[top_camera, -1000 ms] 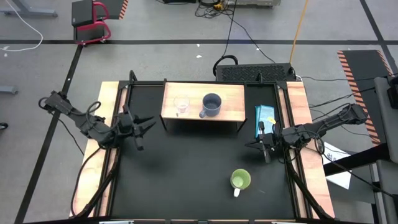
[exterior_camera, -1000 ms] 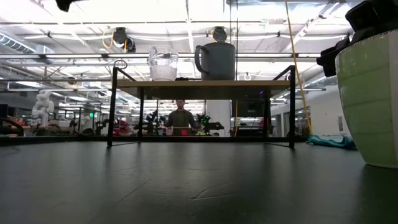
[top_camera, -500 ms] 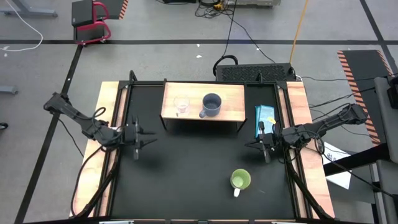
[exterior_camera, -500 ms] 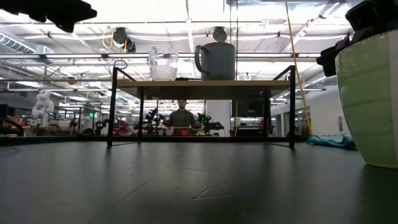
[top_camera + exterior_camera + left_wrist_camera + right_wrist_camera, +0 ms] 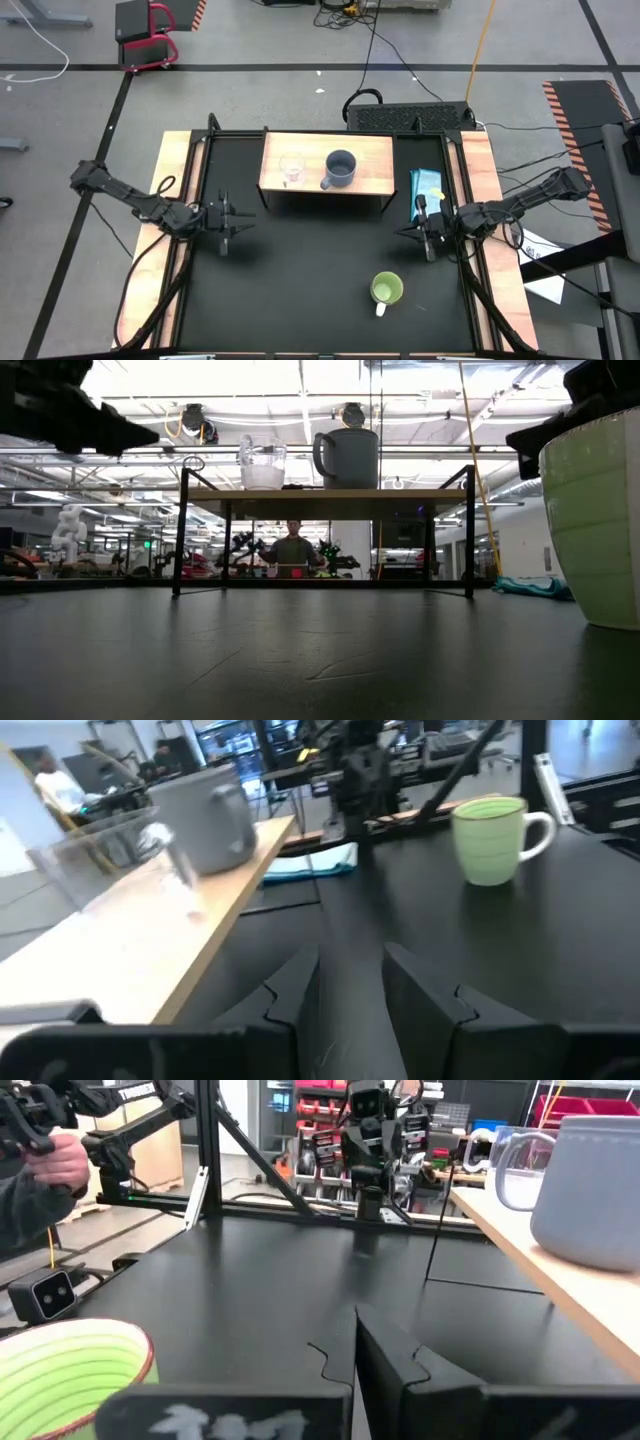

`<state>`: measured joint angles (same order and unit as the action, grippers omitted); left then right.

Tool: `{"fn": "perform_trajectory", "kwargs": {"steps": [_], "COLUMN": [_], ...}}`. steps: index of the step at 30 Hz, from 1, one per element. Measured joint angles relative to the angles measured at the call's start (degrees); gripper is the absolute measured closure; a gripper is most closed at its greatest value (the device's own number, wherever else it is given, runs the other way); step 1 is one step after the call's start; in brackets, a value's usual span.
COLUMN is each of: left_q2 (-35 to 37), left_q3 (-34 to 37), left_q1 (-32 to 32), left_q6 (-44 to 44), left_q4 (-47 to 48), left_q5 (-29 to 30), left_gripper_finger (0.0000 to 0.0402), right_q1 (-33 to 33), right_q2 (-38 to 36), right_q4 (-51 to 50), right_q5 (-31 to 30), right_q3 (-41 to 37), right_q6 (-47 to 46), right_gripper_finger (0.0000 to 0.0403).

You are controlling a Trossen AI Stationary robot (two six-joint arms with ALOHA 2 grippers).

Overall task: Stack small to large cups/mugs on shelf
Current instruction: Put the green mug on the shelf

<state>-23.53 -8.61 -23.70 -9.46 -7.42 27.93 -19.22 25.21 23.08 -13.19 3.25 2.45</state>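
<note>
1. On the low light-wood shelf on a black frame (image 5: 370, 178): small clear glass cup (image 5: 291, 168) toward the left, medium grey-blue handled mug (image 5: 340, 167) just beside it, both upright; bare wood free to the mug's right.
2. Off the shelf: lime-green mug with white handle (image 5: 386, 290), upright on the black tabletop (image 5: 300, 270), well apart from the shelf, near the table's front right.
3. Left gripper (image 5: 229, 215) low over the left side of the tabletop, fingers parted, grasping nothing; in the left wrist view, gap between the dark fingers (image 5: 290, 995) visibly empty, pointed across toward the green mug.
4. Right gripper (image 5: 428, 236) by the table's right rail, fingers clenched together, nothing between them; green mug off to the left of the fingers in the right wrist view.
5. Step in hand, judged: two of three vessels placed in size order; largest one left to fetch.
6. Next move probably calls for: approaching the green mug, closing on rim or body, lifting clear of the shelf edge, setting down on the free wood right of the grey-blue mug.
7. Risk: knocking the grey-blue mug on set-down.
</note>
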Motion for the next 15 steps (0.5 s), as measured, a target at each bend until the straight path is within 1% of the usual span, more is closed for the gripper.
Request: {"fn": "perform_trajectory", "kwargs": {"steps": [2, 7, 10, 13, 15], "left_q2": [1.2, 4.8, 7.0, 8.4, 9.0], "left_q3": [1.2, 4.2, 5.9, 7.9, 8.1], "left_q1": [1.9, 6.2, 8.8, 11.1, 12.5], "left_q6": [0.2, -2.6, -1.7, -0.9, -0.1], "left_q4": [0.0, -0.2, -0.2, 0.2, 3.1], "left_q5": [-1.8, -11.8, -14.5, -18.9, -22.2], "left_gripper_finger": [0.0289, 0.0289, 0.0289, 0.0289, 0.0289], "right_q1": [0.0, 0.0, 0.0, 0.0, 0.0], "right_q2": [-0.1, -0.1, -0.1, -0.1, -0.1], "right_q4": [-0.2, 0.1, 0.0, 0.0, -0.1], "right_q5": [0.0, 0.0, 0.0, 0.0, 0.0], "right_q3": [-0.2, -0.3, -0.4, -0.4, -0.4], "right_q6": [-0.2, -0.3, -1.4, -1.6, -1.1], "right_gripper_finger": [0.0403, 0.0403, 0.0403, 0.0403, 0.0403]}}
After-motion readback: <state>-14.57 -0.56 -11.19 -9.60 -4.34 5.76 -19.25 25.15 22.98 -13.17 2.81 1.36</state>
